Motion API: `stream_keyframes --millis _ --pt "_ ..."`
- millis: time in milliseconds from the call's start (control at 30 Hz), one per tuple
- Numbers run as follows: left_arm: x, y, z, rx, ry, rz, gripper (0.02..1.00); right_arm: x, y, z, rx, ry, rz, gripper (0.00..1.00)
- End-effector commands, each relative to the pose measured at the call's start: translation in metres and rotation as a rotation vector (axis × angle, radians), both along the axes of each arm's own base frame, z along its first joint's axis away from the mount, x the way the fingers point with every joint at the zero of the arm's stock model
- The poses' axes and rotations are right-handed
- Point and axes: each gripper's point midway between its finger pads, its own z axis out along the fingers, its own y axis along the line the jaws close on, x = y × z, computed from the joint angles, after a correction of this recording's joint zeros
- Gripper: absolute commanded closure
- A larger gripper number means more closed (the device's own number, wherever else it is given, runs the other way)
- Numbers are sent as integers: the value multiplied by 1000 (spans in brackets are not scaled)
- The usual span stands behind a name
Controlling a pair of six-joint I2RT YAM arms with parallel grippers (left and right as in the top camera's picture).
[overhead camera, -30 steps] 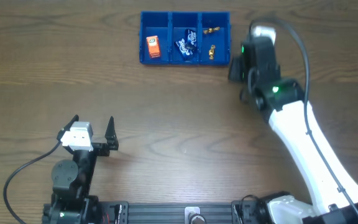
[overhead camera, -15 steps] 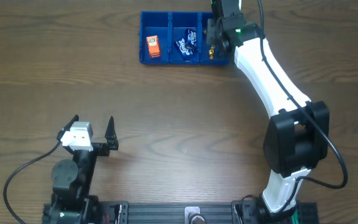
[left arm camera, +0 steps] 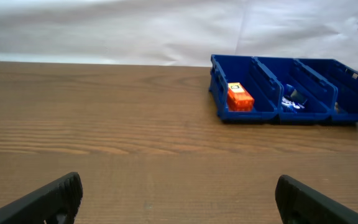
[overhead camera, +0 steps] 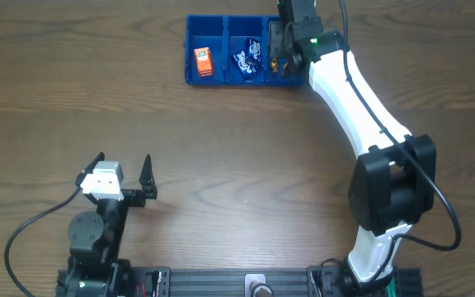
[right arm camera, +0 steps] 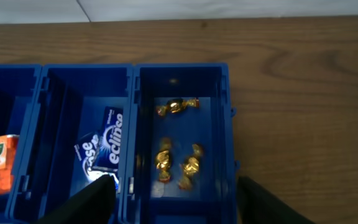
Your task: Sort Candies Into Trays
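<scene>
Holds right gripper (right arm camera: 174,202) wide apart, empty, over gold candies (right arm camera: 176,163) in tray's (overhead camera: 190,49) right compartment, tabletop's (overhead camera: 246,124) far edge; left gripper (overhead camera: 123,169) spread, empty, near front-left corner.

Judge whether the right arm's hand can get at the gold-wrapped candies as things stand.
Probably yes. The right hand hangs open directly above the gold-wrapped candies in the end compartment of the blue tray. Nothing covers them, though the compartment's walls might crowd the hand.
</scene>
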Motion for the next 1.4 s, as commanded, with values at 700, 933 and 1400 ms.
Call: stream_keyframes --millis 700,933,1400 --pt "-1 2 -17 12 49 7 20 -276 -136 48 110 -813 -114 1" --pt "-1 2 -17 12 49 7 20 -274 -143 21 110 -882 -135 1" --pt "-1 2 -17 13 49 7 23 -275 -161 -11 13 -751 -188 1"
